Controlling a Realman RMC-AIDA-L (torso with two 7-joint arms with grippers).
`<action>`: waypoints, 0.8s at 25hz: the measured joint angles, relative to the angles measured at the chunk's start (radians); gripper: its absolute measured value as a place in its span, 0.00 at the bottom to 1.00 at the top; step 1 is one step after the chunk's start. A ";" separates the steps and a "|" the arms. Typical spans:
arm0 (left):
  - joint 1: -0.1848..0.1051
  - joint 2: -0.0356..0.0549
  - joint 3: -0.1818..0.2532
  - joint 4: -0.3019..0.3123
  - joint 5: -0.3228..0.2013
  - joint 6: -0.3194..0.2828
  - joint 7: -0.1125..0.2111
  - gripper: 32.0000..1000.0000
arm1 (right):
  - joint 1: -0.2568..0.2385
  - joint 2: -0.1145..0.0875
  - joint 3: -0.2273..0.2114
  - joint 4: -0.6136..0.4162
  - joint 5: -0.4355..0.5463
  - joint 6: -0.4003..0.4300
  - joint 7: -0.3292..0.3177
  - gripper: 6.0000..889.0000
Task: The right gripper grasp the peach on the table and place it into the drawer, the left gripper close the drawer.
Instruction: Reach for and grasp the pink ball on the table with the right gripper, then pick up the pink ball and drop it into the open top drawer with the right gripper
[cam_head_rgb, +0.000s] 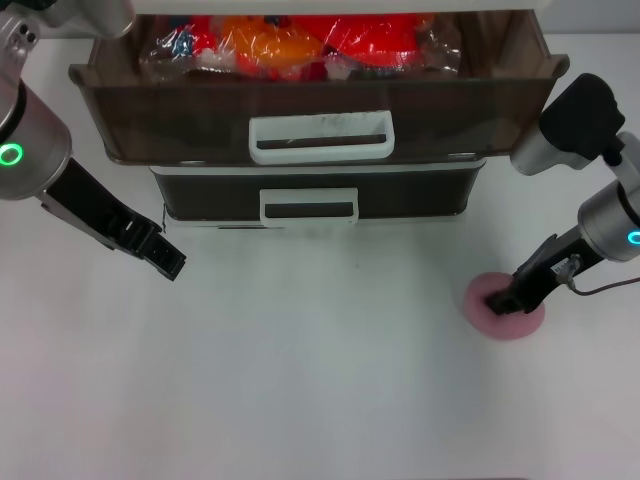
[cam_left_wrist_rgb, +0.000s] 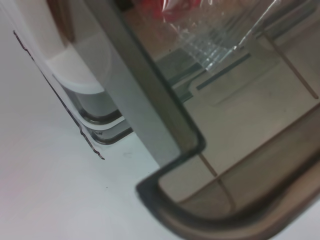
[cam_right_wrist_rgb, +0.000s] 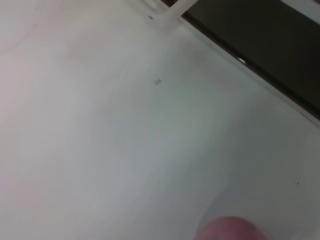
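Observation:
The pink peach (cam_head_rgb: 512, 312) lies on the white table (cam_head_rgb: 300, 350) at the right, in front of the cabinet. My right gripper (cam_head_rgb: 498, 300) is down on the peach's top, reaching in from the right; its pink edge (cam_right_wrist_rgb: 227, 230) shows in the right wrist view. The top brown drawer (cam_head_rgb: 180, 110) is pulled out and open, and its white loop handle (cam_head_rgb: 320, 137) faces me. My left gripper (cam_head_rgb: 168, 258) hangs shut over the table at the left, below the drawer's left corner (cam_left_wrist_rgb: 175, 135), touching nothing.
Orange and red wrapped packets (cam_head_rgb: 290, 45) fill the back of the open drawer. Below it a second brown drawer (cam_head_rgb: 200, 195) with a white handle is closed. The cabinet stands along the table's far side.

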 joint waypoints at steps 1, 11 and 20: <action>0.000 0.0000 0.000 0.000 0.000 0.000 0.000 0.80 | 0.000 0.000 0.000 0.000 0.000 0.000 0.000 0.33; 0.001 0.0001 0.000 0.000 0.000 0.000 0.000 0.79 | -0.001 0.000 -0.011 -0.001 0.000 -0.011 0.000 0.16; 0.007 0.0001 -0.001 0.000 0.000 0.000 0.000 0.79 | -0.055 -0.003 0.019 -0.193 -0.002 0.081 0.020 0.09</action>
